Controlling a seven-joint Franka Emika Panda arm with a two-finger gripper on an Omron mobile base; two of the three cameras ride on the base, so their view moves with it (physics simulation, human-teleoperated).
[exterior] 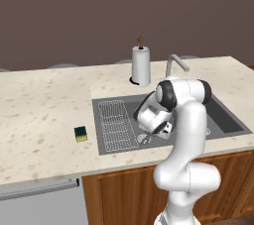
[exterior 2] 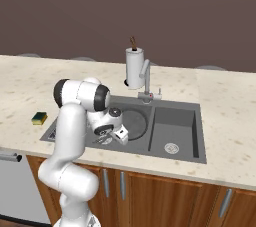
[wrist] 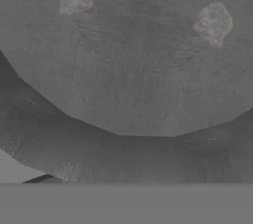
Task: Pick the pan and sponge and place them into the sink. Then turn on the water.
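The hand (exterior 2: pixel 106 138), clamped on the round dark grey cast-iron pan (exterior 2: pixel 134 122), holds it low in the dark grey recessed sink (exterior 2: pixel 192 155).

Glossy white arm (exterior: pixel 191 135); dark joints

Matt, rough cast-iron pan (wrist: pixel 133 70); speckled stone counter (exterior: pixel 44 105); matt grey sink (exterior 2: pixel 175 121); glossy wood cabinets (exterior: pixel 124 194).
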